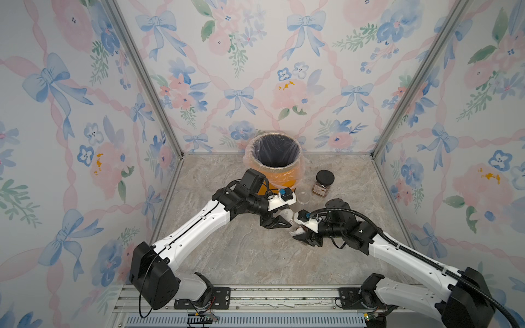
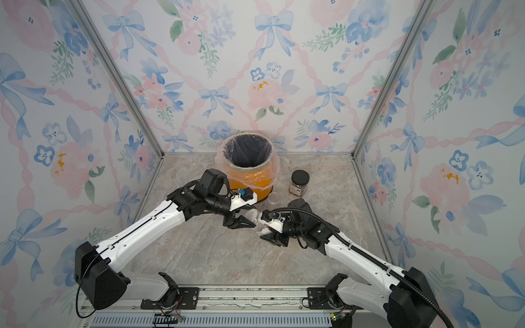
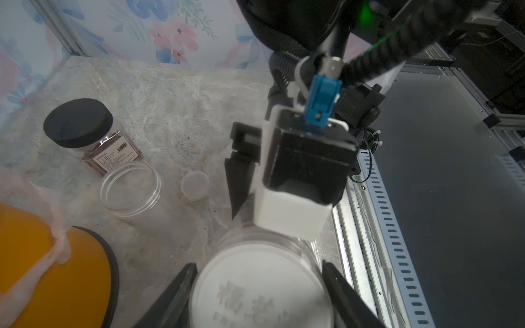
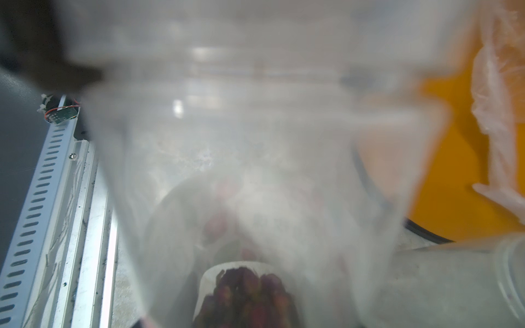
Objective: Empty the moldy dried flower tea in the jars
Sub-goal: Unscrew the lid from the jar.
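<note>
Worktop (image 1: 241,255) of grey marbled pattern carries everything here. At the middle of its back edge stands an orange bin (image 1: 284,179), lined with a thin plastic bag and open at the top. Both arms reach in from the front edge and meet near the middle of the worktop, in front of the bin.

The left gripper (image 3: 258,264) is closed on the white lid (image 3: 261,289) of a round jar (image 3: 255,238), its fingers (image 3: 176,301) pressed against opposite sides of the lid. The jar is held on its side between the two grippers, clear of the worktop. The right gripper (image 1: 299,235) is closing on the jar's other end. In both top views its black fingers are still closing round the clear body, though its own wrist camera shows only the jar wall close up.

A square jar (image 1: 322,184) with a black lid and a label stands upright to the right of the bin, apart from it. An open jar (image 1: 302,198) stands just in front of the bin's right side, between the bin and the square jar. A small lid (image 3: 195,185) lies flat on the worktop near the open jar.

Dried flower tea (image 4: 247,295), dark reddish-brown buds, is heaped inside the round jar at the right gripper's end. More shows through the square jar's wall.
</note>
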Available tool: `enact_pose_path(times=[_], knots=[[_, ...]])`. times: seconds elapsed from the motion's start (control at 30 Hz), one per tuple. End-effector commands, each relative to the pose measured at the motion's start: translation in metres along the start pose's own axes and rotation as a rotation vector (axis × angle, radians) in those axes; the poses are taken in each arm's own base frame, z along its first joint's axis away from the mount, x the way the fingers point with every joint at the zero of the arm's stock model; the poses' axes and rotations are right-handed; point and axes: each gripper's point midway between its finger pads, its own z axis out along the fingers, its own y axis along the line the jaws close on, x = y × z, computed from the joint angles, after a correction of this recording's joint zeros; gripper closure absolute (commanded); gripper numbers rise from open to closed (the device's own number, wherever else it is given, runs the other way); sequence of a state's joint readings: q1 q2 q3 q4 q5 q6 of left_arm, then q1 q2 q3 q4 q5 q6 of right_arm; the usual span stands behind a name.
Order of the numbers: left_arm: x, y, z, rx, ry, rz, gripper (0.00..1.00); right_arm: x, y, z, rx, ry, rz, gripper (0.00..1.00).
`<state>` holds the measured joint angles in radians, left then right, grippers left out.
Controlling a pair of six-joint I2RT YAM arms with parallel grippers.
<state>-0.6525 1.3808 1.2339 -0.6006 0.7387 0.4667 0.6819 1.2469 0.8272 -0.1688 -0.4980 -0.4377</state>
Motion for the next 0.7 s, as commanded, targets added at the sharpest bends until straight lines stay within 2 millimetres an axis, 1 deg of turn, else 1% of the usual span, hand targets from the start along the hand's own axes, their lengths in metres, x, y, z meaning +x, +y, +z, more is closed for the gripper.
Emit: enact_pose_path(times=[0.0, 0.17, 0.33, 0.47, 0.6, 0.67], knots=[[-0.004, 0.007, 0.002, -0.016, 0.006, -0.241, 0.73, -0.021, -0.017, 0.001, 0.119, -0.08, -0.088, 0.44], [0.003, 0.022, 0.003, -0.117, 0.043, -0.375, 0.78, -0.022, -0.022, 0.004, 0.182, -0.117, -0.088, 0.45], [0.01, 0.035, 0.001, -0.214, 0.058, -0.525, 0.76, -0.022, -0.023, 0.011, 0.231, -0.133, -0.096, 0.45], [0.012, 0.039, -0.001, -0.247, 0.049, -0.642, 0.72, -0.02, -0.023, 0.015, 0.251, -0.143, -0.091, 0.45], [0.009, 0.042, -0.002, -0.265, 0.029, -0.751, 0.72, -0.02, -0.021, 0.021, 0.254, -0.15, -0.089, 0.45], [0.006, 0.042, -0.003, -0.268, 0.022, -0.774, 0.72, -0.02, -0.021, 0.023, 0.252, -0.152, -0.086, 0.45]])
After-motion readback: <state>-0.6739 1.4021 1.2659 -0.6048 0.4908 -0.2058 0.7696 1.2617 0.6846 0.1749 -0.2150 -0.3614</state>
